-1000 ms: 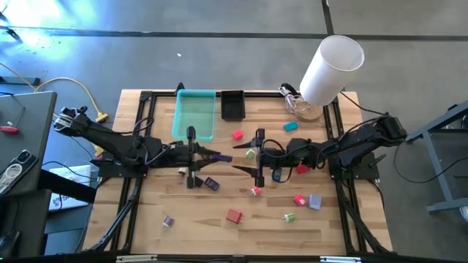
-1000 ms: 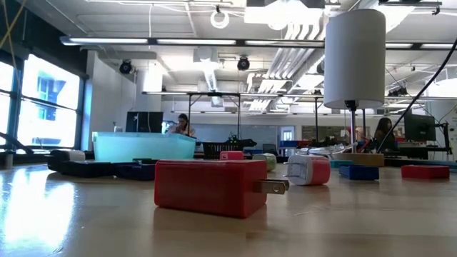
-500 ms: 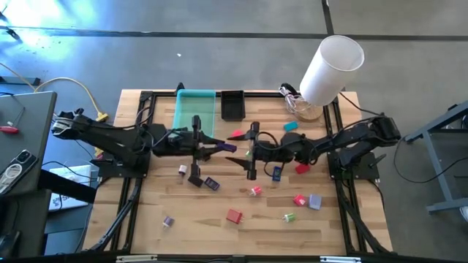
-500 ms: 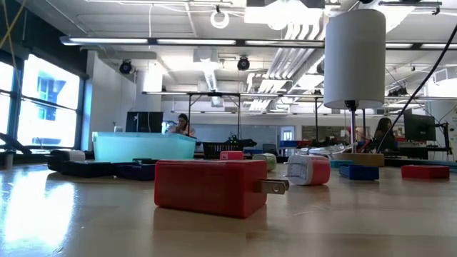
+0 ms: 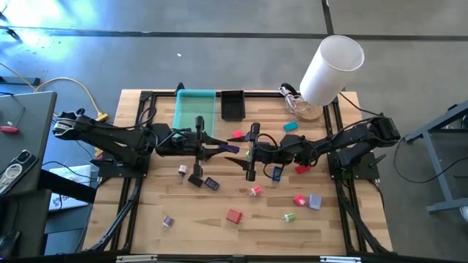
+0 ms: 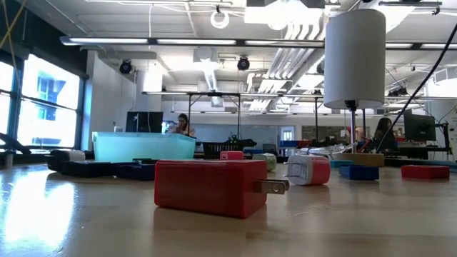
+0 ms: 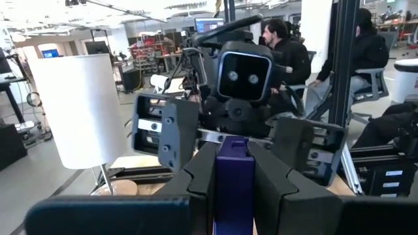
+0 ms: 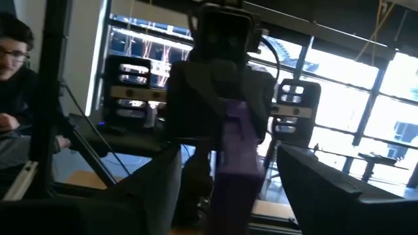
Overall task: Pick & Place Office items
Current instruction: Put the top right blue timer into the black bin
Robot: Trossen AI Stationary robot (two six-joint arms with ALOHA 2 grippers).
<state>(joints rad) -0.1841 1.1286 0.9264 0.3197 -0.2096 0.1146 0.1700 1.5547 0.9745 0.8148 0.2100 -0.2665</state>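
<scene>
I have the two arms nose to nose over the middle of the desk [image 5: 183, 226], and from here it reads as a handover in mid-air. The left gripper [image 5: 225, 148] has its fingers [image 7: 196, 186] closed on a purple block [image 7: 234, 179], holding it level and pointing it at the other arm, so the free end sticks out for taking. The right gripper [image 5: 235, 160] faces it just beside, fingers [image 8: 153, 183] spread wide on either side of the same block, which in the right wrist view sits in the gap between them. I cannot tell whether they touch it yet; I judge they are lined up to close.

The rest of the office items lie scattered on the wood: a red plug block [image 5: 234, 215] towards the front edge, a green piece [image 5: 289, 217], a red piece [image 5: 299, 199] beside a grey-purple one [image 5: 315, 201], a pink one [image 5: 256, 191], a teal one [image 5: 291, 126] near the back. The teal tray [image 5: 191, 124] and a small black bin [image 5: 232, 107] wait at the back edge, likely the drop spots. The white cylinder [image 5: 330, 69] stands upright at the back right corner, out of the way.

I can read no brand, label or writing on anything.
</scene>
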